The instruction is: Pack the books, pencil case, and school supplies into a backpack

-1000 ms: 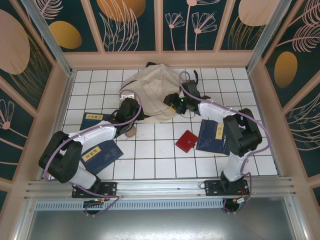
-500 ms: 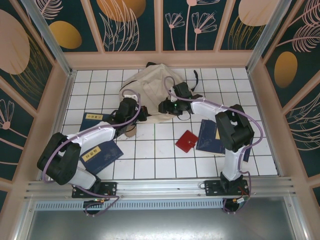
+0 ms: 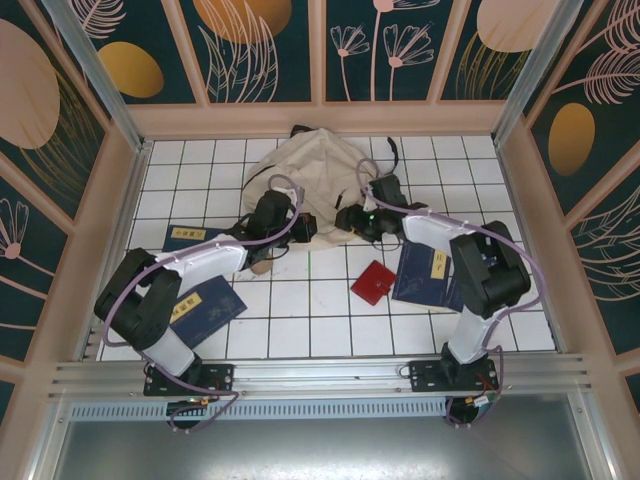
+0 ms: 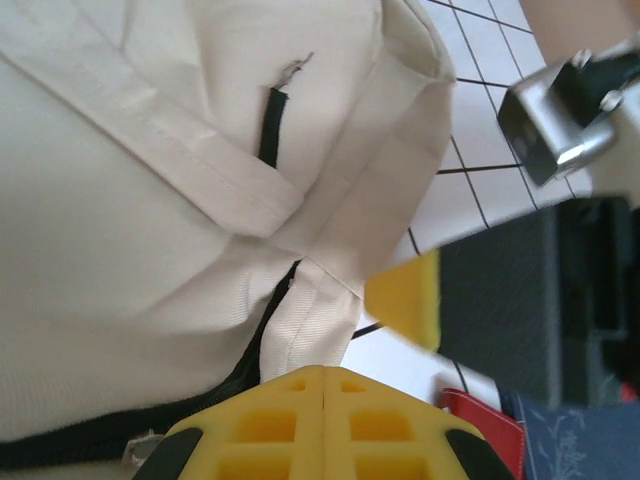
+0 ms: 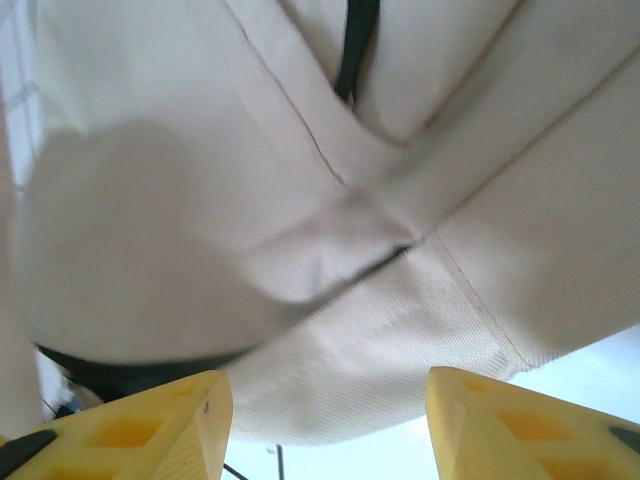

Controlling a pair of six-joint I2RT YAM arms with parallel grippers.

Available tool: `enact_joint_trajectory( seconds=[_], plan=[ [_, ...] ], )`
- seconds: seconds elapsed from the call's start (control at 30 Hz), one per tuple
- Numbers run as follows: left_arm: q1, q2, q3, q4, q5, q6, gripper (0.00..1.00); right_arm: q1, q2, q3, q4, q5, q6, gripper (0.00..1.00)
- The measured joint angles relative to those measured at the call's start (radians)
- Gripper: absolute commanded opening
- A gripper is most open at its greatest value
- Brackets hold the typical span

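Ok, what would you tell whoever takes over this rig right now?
Left gripper: shut, apparently pinching the backpack fabric at its near edge.
Right gripper: open, empty, jaws facing the backpack.
On the table: four books, two right, two left; red case beside the right ones; pencil case partly under the left arm.
Done: nothing visibly packed.
Left: open the backpack and load everything.

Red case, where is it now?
In the top view, the red case lies on the white tiles right of centre, just left of a navy book and on the near side of the backpack.
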Motion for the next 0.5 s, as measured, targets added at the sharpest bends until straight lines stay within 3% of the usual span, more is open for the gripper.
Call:
enact_joint_trajectory(
  seconds=[0.23, 0.5],
  plan=[
    [-0.034, 0.061, 0.050, -0.002, 0.005, 0.000, 0.00, -0.014, 0.097, 0.005, 0.005, -0.008, 0.056, 0.45],
    [-0.056, 0.091, 0.075, 0.000, 0.005, -0.008, 0.00, -0.021, 0.168, 0.039, 0.021, -0.046, 0.099, 0.43]
  ],
)
